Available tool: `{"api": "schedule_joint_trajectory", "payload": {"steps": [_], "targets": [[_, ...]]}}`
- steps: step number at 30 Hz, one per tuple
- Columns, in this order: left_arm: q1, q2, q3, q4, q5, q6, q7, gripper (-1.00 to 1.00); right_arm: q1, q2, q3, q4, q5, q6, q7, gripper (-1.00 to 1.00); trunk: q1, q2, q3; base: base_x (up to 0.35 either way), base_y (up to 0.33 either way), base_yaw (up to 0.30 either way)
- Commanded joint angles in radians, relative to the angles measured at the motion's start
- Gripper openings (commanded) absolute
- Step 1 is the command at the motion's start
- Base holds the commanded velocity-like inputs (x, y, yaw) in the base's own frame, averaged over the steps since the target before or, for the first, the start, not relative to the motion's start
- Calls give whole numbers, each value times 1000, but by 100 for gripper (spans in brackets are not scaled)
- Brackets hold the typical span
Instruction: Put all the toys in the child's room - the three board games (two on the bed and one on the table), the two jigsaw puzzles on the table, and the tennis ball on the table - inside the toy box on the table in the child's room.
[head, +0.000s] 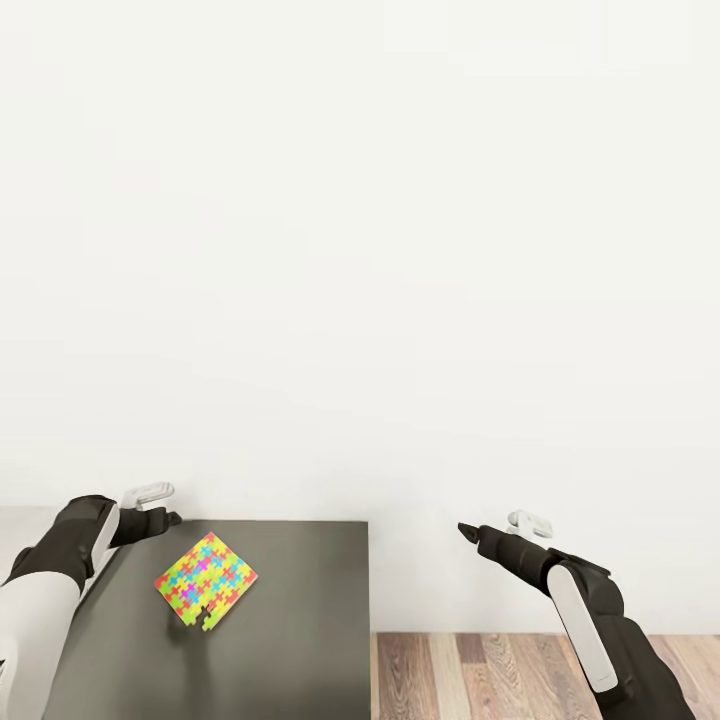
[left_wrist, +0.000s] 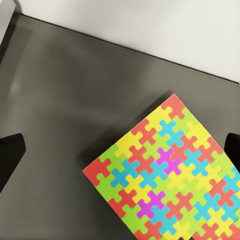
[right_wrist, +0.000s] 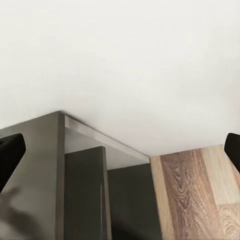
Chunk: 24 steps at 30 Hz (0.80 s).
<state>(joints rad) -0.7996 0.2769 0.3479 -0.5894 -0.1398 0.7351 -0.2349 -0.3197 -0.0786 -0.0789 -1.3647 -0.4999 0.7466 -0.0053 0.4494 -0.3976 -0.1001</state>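
One jigsaw puzzle (head: 206, 582), a thin square of yellow, pink, green and blue pieces, lies flat on the table (head: 300, 610), whose top looks dark grey here. My left gripper (head: 160, 506) hovers just behind the puzzle's far left corner. In the left wrist view the left gripper (left_wrist: 121, 155) is open, its dark fingertips (left_wrist: 10, 162) wide apart, with the puzzle (left_wrist: 170, 175) lying below and between them. My right gripper (head: 490, 528) hangs open past the table's right end, above the floor. In its own wrist view the right gripper (right_wrist: 120, 152) is empty.
A plain white wall (head: 360, 250) stands right behind the table. The table's right end (right_wrist: 60, 150) drops to a wood-plank floor (head: 480, 670). At the far left a paler grey surface (head: 20, 525) adjoins the dark top.
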Motion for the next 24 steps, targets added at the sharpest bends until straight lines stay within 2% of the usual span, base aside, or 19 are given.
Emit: {"api": "schedule_joint_trajectory", "payload": {"steps": [1, 10, 24], "targets": [[-1, -1, 5, -1, -11, 4, -9, 100, -1, 0, -1, -1, -3, 5, 0, 100, 1, -2, -4, 0, 0, 0], [-1, -13, 5, -1, -10, -11, -9, 100, -1, 0, 0, -1, -5, 5, 0, 100, 1, -2, -19, 0, 0, 0], [-1, -15, 6, -1, -10, -37, -9, 100, -1, 0, 2, 0, -5, 5, 0, 100, 1, -2, -41, 0, 0, 0]]}}
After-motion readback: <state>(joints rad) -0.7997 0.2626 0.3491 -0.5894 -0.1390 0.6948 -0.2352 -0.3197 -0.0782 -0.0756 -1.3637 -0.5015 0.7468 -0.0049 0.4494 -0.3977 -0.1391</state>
